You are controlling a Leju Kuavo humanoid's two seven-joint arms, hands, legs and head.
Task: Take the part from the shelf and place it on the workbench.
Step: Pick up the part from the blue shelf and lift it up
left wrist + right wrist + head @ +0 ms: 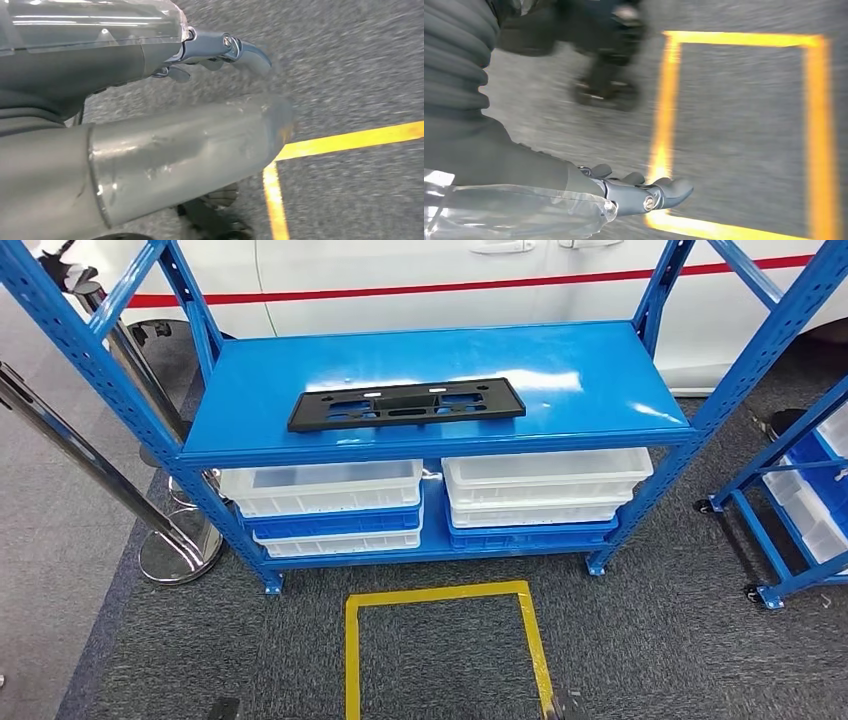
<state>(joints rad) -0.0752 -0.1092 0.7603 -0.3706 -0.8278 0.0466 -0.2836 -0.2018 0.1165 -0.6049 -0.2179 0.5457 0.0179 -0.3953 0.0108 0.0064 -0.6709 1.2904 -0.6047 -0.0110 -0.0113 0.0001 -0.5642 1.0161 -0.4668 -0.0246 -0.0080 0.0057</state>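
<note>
Currently the part [406, 404], a flat black plate with cut-outs, is seen lying on the top board of the blue shelf [600, 370], near its front edge and a little left of the middle. It is touched by nothing. Below it, on the lower board, white and blue bins [330, 502] are stacked in two piles side by side. A yellow square [440, 592] is marked on the grey carpet in front of the shelf, and a white car [400, 280] is seen behind it. The left hand [215, 52] is shown above the carpet, near a yellow line; its fingers are stretched out and nothing is held. The right hand [639, 192] is shown over the yellow marking, fingers also stretched out, with nothing between them.
</note>
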